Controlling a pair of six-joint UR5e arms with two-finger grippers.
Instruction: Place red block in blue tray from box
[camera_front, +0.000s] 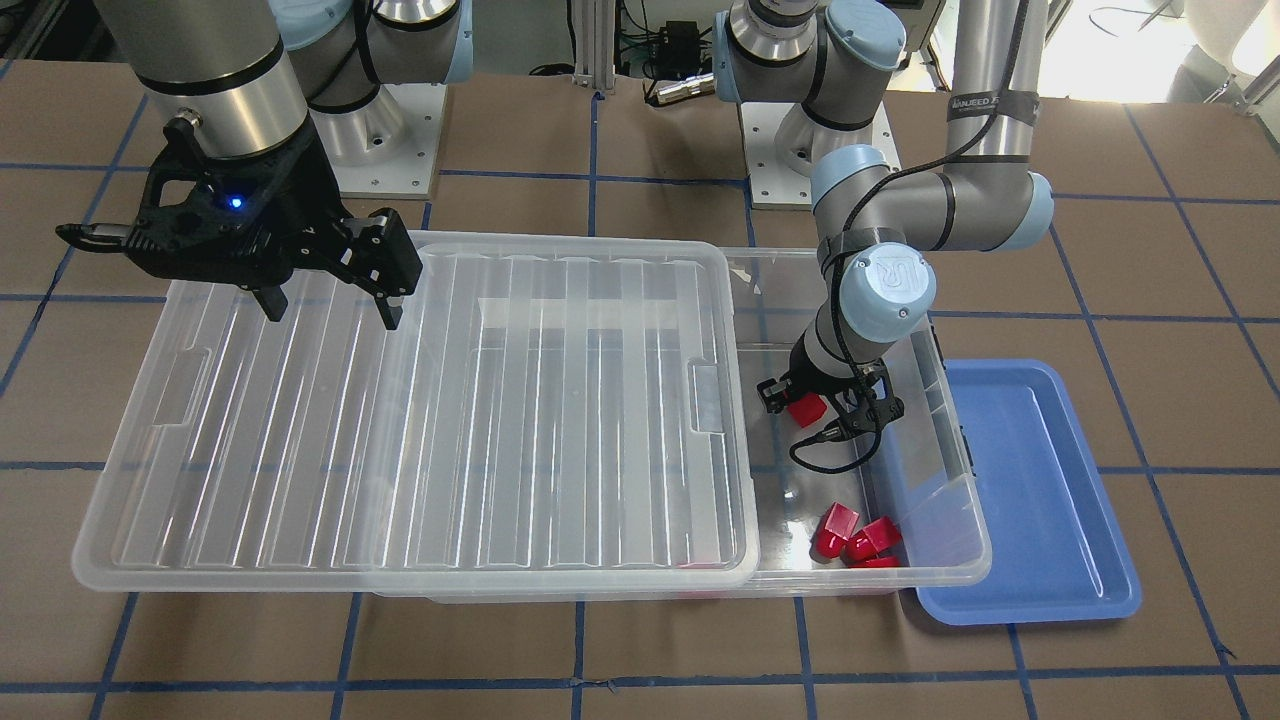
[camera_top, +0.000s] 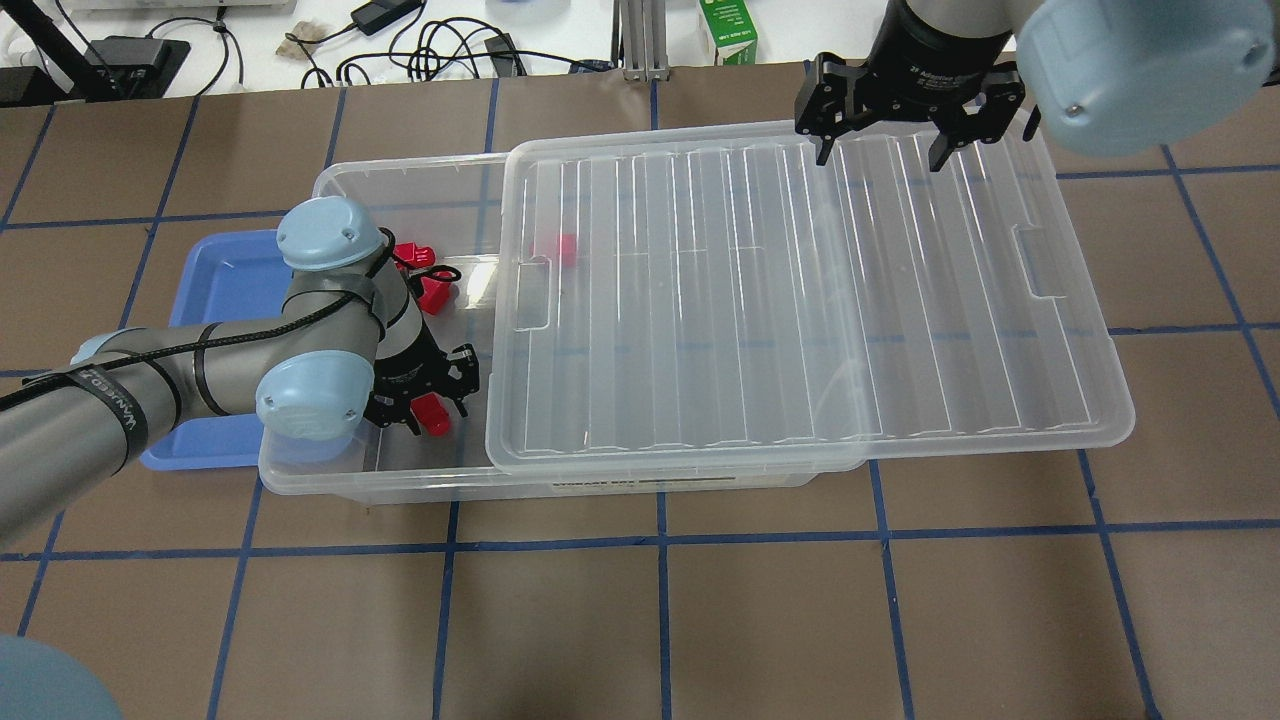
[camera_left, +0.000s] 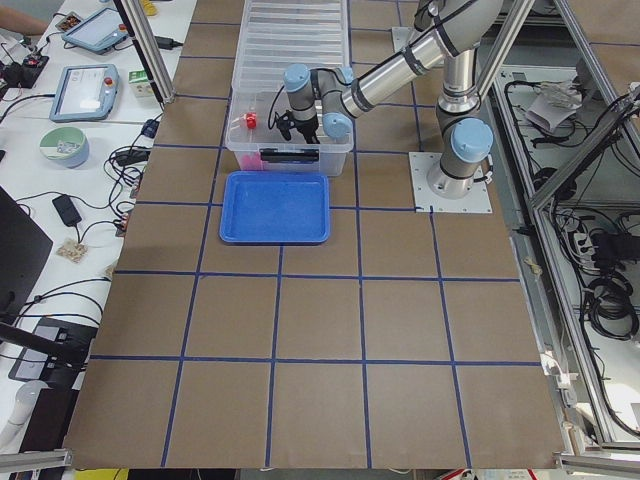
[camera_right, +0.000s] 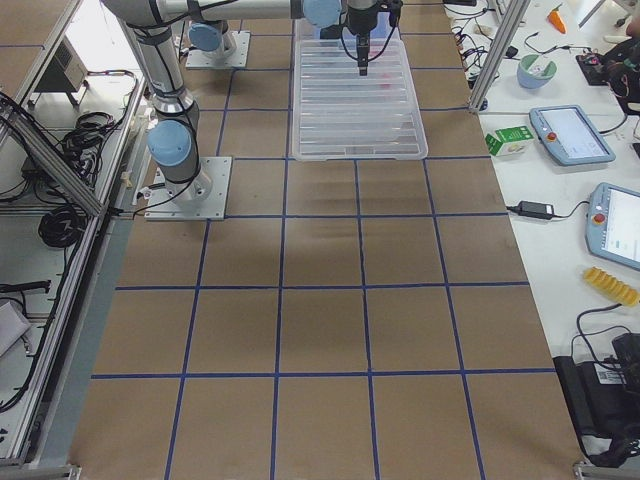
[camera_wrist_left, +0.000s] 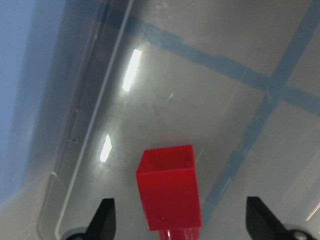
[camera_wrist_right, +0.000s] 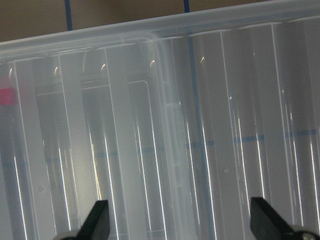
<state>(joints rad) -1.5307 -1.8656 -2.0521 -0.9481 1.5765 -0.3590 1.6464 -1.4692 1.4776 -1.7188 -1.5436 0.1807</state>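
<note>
The red block (camera_wrist_left: 170, 192) lies on the floor of the clear box (camera_front: 975, 545), in its uncovered end, and also shows in the front view (camera_front: 806, 411) and the overhead view (camera_top: 433, 414). My left gripper (camera_wrist_left: 181, 222) is down inside the box, open, with its fingers either side of the block and not touching it. It also shows in the front view (camera_front: 826, 405). The blue tray (camera_front: 1040, 500) sits empty on the table against the box's end. My right gripper (camera_front: 332, 310) is open and empty, hovering over the ribbed lid (camera_front: 450, 420).
The lid (camera_top: 800, 300) lies shifted over most of the box, overhanging its far end. Several other red pieces (camera_front: 855, 535) sit in the corner of the box's open end. One more red piece (camera_top: 565, 248) shows through the lid. Operators' gear lies beyond the table edge.
</note>
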